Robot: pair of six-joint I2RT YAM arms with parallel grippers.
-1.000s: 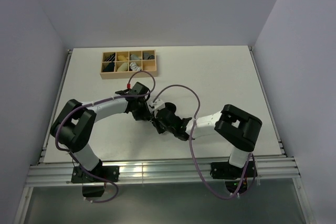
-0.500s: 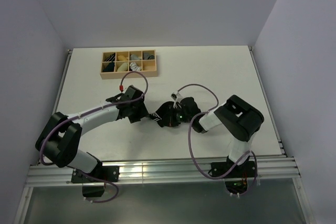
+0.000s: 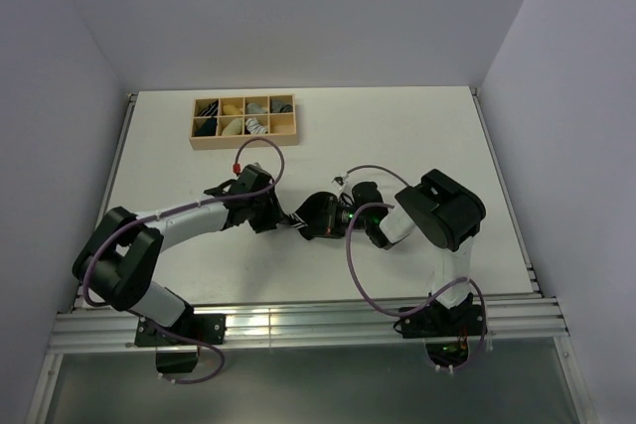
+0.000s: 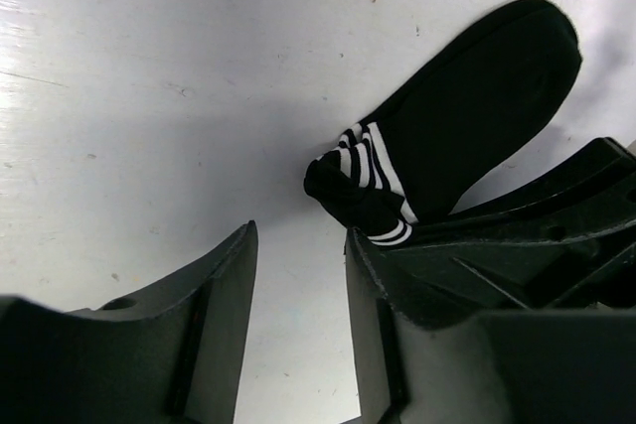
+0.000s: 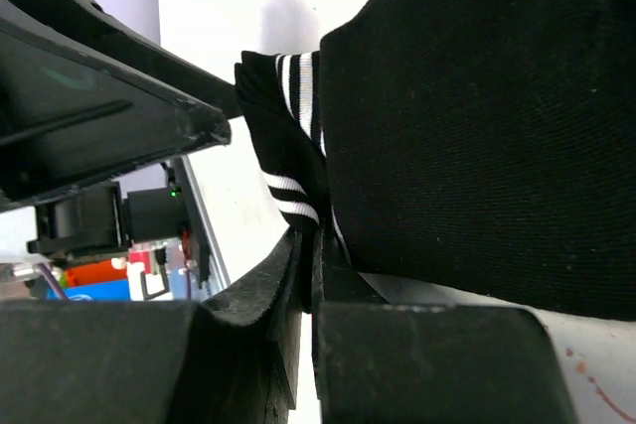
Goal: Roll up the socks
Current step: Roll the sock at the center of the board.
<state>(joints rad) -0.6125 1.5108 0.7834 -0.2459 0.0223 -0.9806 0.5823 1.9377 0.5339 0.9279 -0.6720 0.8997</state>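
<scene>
Pinching the white-banded cuff of the black sock (image 5: 477, 126) between the right fingers (image 5: 427, 364), pressed together on the fabric. Lying on the surface (image 3: 397, 136), well nearer the arm bases than the wooden box (image 3: 243, 143) and a little to its right (toe end stretched out flat, cuff bunched up). With the left fingers (image 4: 209, 325) spread and nothing between them, tips low over the surface just beside the bunched cuff, likewise on the near side of the box and well apart from it.
</scene>
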